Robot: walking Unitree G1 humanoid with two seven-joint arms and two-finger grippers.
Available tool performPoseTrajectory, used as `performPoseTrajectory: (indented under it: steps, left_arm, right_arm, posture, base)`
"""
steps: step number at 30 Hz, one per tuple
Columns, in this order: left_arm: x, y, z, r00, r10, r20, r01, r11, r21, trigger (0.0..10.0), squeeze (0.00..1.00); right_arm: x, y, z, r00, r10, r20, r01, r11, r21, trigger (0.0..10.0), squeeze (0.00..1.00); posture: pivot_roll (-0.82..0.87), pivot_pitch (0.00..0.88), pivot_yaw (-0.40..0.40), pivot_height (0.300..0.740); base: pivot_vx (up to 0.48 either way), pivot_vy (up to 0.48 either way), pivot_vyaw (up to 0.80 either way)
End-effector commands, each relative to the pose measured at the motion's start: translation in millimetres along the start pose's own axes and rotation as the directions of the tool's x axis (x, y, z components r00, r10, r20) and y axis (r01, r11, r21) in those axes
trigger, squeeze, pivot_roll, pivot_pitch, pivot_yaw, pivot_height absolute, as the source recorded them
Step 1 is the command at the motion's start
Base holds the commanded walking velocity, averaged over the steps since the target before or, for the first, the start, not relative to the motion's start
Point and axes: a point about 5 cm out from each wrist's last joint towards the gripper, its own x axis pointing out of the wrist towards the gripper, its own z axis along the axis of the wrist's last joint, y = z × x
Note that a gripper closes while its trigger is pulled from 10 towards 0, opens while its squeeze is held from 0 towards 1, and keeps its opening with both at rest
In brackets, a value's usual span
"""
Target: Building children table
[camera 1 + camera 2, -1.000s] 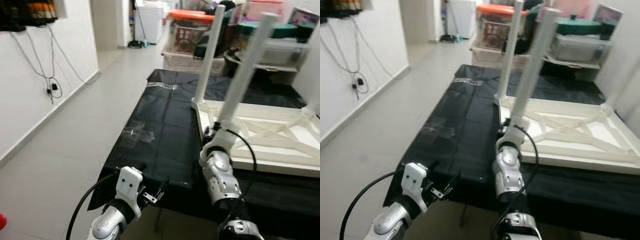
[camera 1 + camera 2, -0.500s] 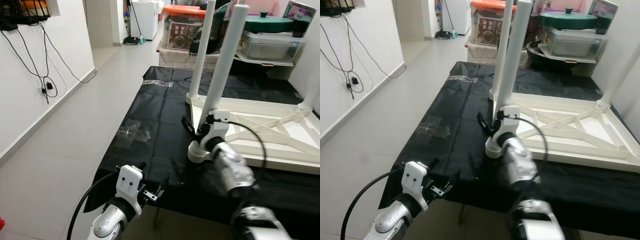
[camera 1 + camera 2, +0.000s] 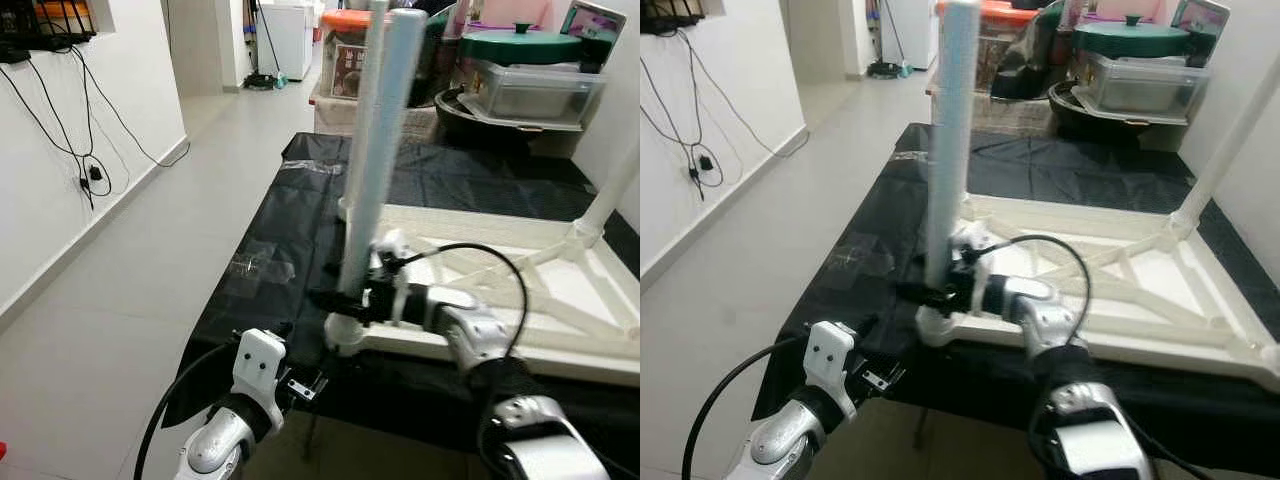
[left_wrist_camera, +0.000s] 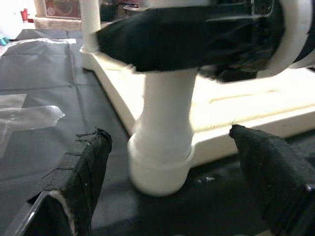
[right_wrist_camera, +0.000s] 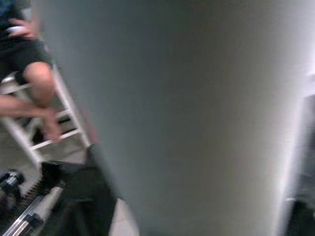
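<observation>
My right pincer (image 3: 345, 298) is shut around the near leg (image 3: 375, 170), low down, just above the foot of the leg. My black fingers (image 4: 197, 37) wrap the white tube from both sides. The leg stands up straight at the near left corner of the table (image 3: 520, 290). The table is white and lies upside down on a black sheet (image 3: 290, 240). Another leg (image 3: 612, 195) sticks up at the far right corner.

In my right wrist view the leg (image 5: 187, 118) is very close and blurry. Behind it I can see a person's knee (image 5: 37, 78) and a white frame.

My left pincer (image 3: 305, 385) hangs low at the near edge of the sheet, just beside the foot of the leg but not touching it. Its two fingers (image 4: 81, 172) are wide apart and hold nothing.

A clear patch of tape (image 3: 262, 266) sticks to the sheet to the left of the table. Boxes (image 3: 525, 75) are stacked past the far end of the sheet. Cables (image 3: 70, 130) hang on the white wall to my left.
</observation>
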Motion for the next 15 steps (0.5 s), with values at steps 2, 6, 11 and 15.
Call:
performPoseTrajectory:
  steps: [2,6,11,15]
  left_arm:
    - [-0.7,0.0,-2.1,1.000,0.004,-0.008,-0.004,1.000,0.000,10.0,0.00]
    - [-0.8,0.1,-2.2,1.000,0.005,-0.008,-0.005,1.000,0.000,10.0,0.00]
    - [-1.0,0.1,-2.5,1.000,0.003,-0.010,-0.003,1.000,-0.002,10.0,0.00]
    - [-0.9,0.4,-2.4,1.000,0.000,-0.012,0.000,1.000,-0.003,10.0,0.00]
  right_arm:
    - [7.6,1.8,-6.8,0.999,0.004,-0.032,-0.004,1.000,-0.004,0.0,0.00]
    - [8.6,-1.9,-6.2,0.998,-0.054,-0.024,0.053,0.998,-0.016,0.0,0.00]
    - [-14.6,-39.4,-2.1,0.765,-0.643,0.023,0.643,0.765,-0.032,0.0,0.00]
    - [-65.8,-55.6,-8.0,0.200,-0.979,0.026,0.979,0.201,0.037,0.0,0.00]
  posture:
    - [0.19,0.000,-0.077,0.740]
    - [0.19,0.000,-0.077,0.740]
    - [0.18,0.000,-0.069,0.740]
    - [0.17,0.000,-0.063,0.740]
  base:
    - [0.000,0.000,0.00]
    - [0.000,0.000,0.00]
    - [0.000,0.000,0.00]
    - [0.000,0.000,0.00]
